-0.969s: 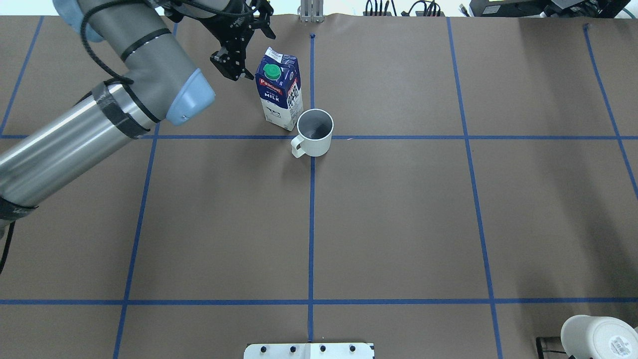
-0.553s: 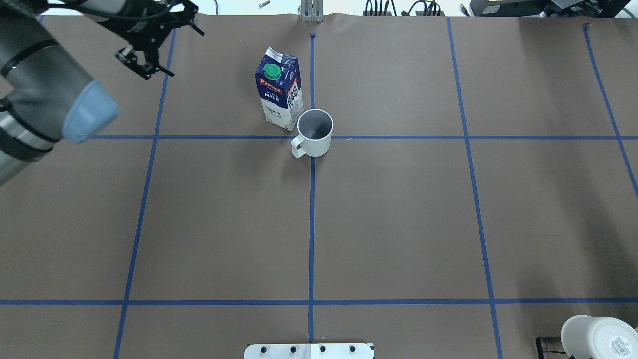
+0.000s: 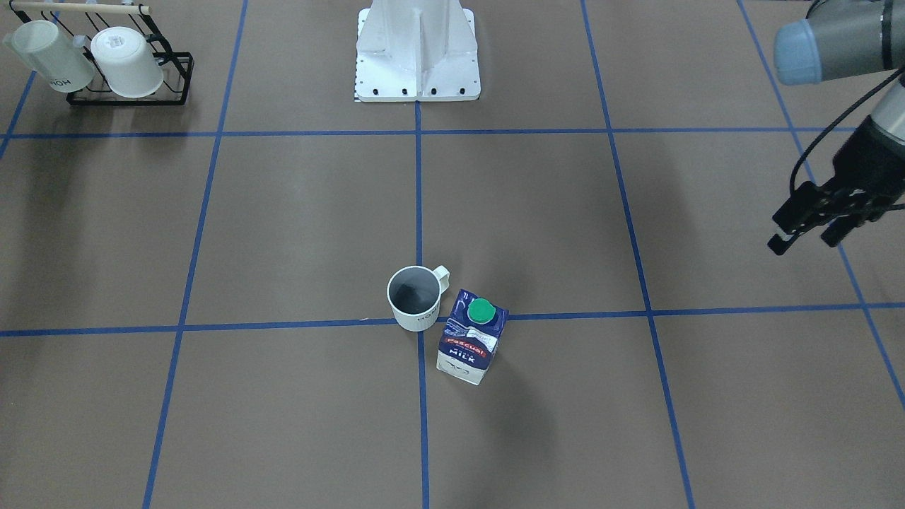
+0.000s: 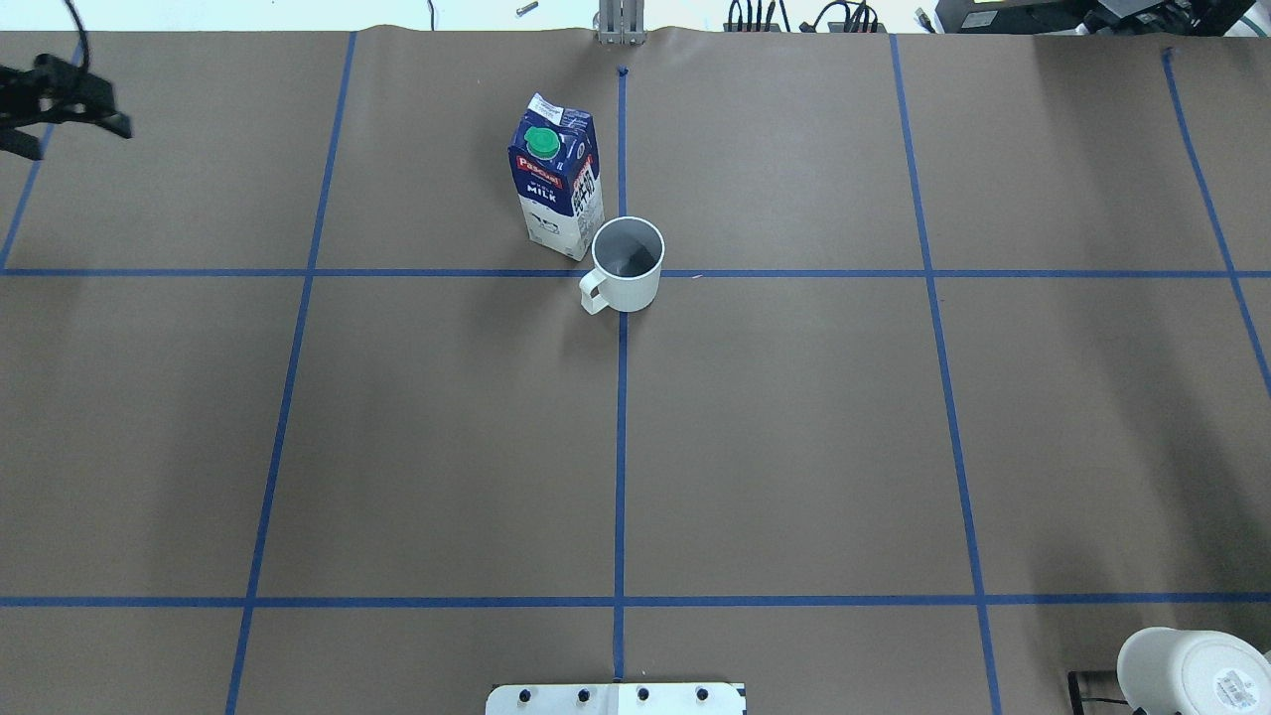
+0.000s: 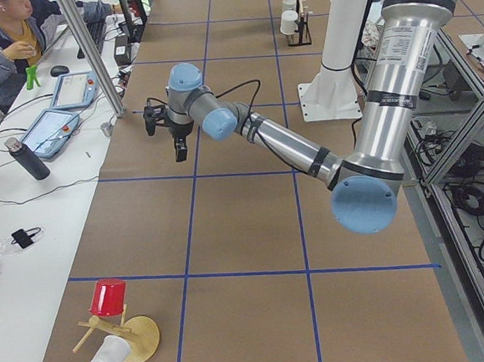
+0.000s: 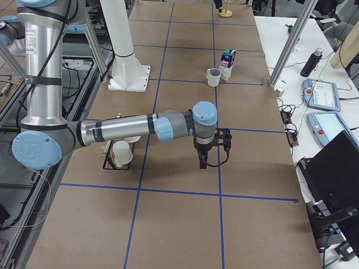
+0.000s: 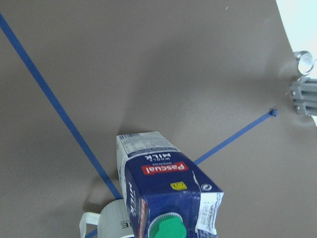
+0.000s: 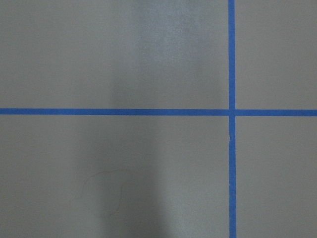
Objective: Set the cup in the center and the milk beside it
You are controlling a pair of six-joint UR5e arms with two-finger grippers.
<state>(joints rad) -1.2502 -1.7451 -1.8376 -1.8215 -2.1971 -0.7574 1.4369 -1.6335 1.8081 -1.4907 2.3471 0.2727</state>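
The cup (image 4: 628, 266), a white mug with a dark inside, stands upright on the central blue tape crossing; it also shows in the front view (image 3: 416, 298). The milk (image 4: 556, 189), a blue and white carton with a green cap, stands upright right beside it, on its far left, and shows in the front view (image 3: 472, 346) and the left wrist view (image 7: 168, 198). My left gripper (image 4: 65, 124) is open and empty, far to the left of both, above the table's left part (image 3: 806, 232). My right gripper (image 6: 203, 159) shows only in the right side view; it is open and empty.
A black wire rack (image 3: 173, 78) with two other white mugs stands near the robot's right side, also in the overhead view (image 4: 1192, 675). The white robot base plate (image 3: 417, 63) sits at the near edge. A mug tree with a red cup (image 5: 108, 296) stands at the left end.
My left arm has swung away from the milk carton to the left, out over the table's left part. The milk and the cup have not moved.
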